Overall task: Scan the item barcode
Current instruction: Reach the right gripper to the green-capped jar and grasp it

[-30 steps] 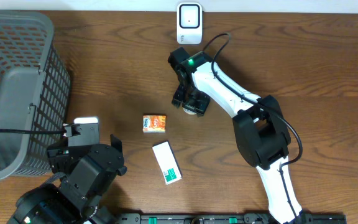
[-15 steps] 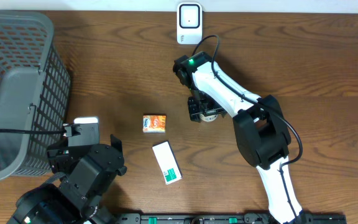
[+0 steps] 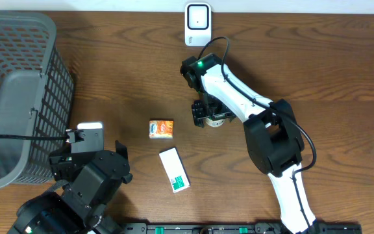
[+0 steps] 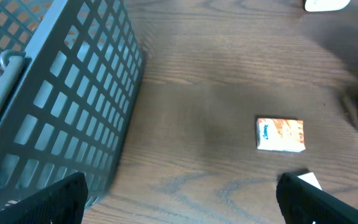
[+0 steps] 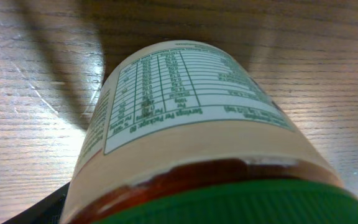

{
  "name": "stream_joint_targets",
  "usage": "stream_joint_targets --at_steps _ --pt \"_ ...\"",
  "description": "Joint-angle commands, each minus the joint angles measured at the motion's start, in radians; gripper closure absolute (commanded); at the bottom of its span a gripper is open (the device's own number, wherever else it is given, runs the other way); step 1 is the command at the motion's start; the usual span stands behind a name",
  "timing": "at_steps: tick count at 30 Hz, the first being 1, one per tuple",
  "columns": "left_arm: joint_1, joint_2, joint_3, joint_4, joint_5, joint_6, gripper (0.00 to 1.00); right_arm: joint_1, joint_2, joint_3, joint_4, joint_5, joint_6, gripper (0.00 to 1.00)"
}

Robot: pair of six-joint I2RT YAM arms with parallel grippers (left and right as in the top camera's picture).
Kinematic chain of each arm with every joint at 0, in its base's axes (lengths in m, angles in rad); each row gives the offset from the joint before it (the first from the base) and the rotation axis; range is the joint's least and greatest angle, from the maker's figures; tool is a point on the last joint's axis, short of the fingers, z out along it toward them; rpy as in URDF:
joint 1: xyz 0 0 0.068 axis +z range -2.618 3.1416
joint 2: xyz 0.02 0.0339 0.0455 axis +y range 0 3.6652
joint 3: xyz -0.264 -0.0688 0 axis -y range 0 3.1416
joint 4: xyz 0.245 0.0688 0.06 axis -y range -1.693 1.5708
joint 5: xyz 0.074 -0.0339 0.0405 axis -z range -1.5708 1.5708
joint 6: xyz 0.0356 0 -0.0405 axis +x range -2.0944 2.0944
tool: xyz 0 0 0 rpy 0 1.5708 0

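Observation:
The item is a jar (image 5: 185,118) with a green lid, dark contents and a cream label of printed tables; it fills the right wrist view, with wood tabletop beyond its base. No barcode shows on the side facing me. My right gripper (image 3: 206,114) sits over the jar (image 3: 217,121) mid-table, well in front of the white scanner (image 3: 198,24) at the far edge. Only a dark finger (image 5: 36,211) edge shows beside the jar, so its grip is unclear. My left gripper (image 4: 179,202) stands open and empty at the near left.
A grey mesh basket (image 3: 18,97) fills the left side. An orange packet (image 3: 161,129) and a white box with a green end (image 3: 174,169) lie on the wood between the arms. In the left wrist view the orange packet (image 4: 280,134) lies ahead, right of the mesh basket (image 4: 55,93).
The right arm has swung the jar to the right and nearer, away from the scanner, then held almost still. The left arm has not moved.

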Motion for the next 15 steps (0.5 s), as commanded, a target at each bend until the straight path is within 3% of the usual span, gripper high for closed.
stream_joint_targets --at_steps 1,6,15 --pt "0.005 -0.002 0.006 -0.006 -0.009 -0.005 0.03 -0.013 -0.021 0.030 0.006 -0.019 -0.011 0.17" --pt "0.005 -0.002 0.006 -0.006 -0.009 -0.006 0.03 -0.045 -0.021 0.052 0.015 -0.019 -0.011 0.11" --pt "0.005 -0.002 0.006 -0.006 -0.009 -0.006 0.03 -0.084 -0.021 0.052 0.081 -0.089 -0.029 0.16"
